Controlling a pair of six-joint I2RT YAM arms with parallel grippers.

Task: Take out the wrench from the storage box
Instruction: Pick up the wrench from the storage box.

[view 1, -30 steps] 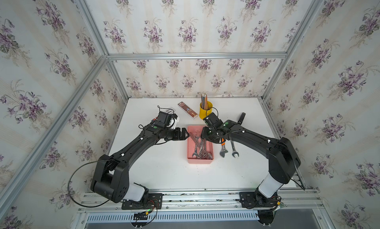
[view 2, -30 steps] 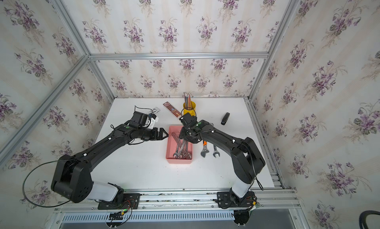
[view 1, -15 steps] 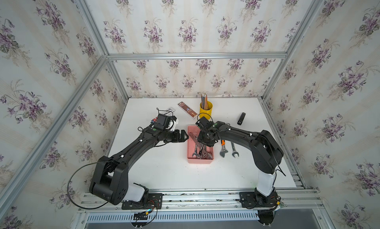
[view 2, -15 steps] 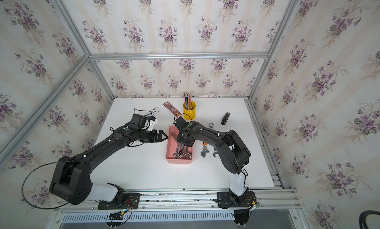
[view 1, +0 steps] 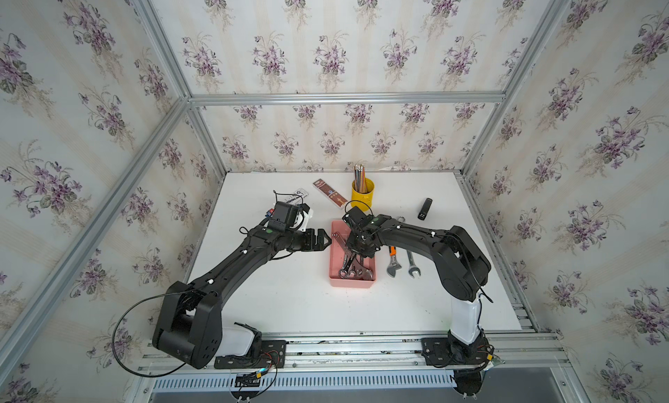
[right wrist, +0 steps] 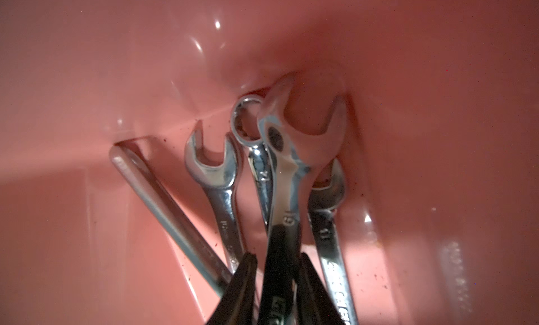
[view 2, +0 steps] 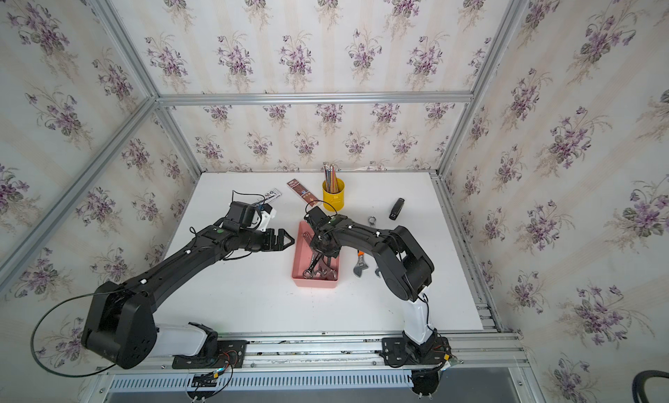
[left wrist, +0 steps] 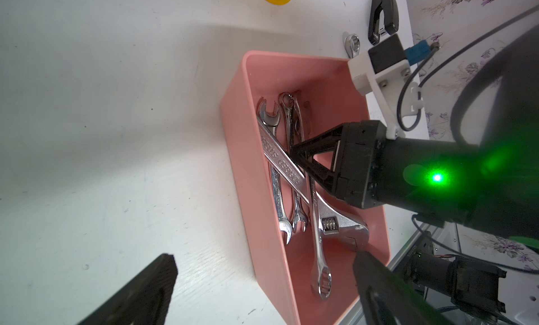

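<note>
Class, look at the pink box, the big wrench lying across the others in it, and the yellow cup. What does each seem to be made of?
Box: likely plastic, glossy, with moulded rounded corners. Big wrench: steel, mirror-bright, probably chromed; it is stamped FORGED STEEL. Cup: plain yellow; painted metal or plastic, cannot tell.

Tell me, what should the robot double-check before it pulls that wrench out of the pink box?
1. Right tool straddles the wrench: ok.
2. Grip fully tight: cannot tell.
3. Wrench rests on top of the slimmer wrenches: ok.
4. Left tool open, just outside the storage box: ok.
</note>
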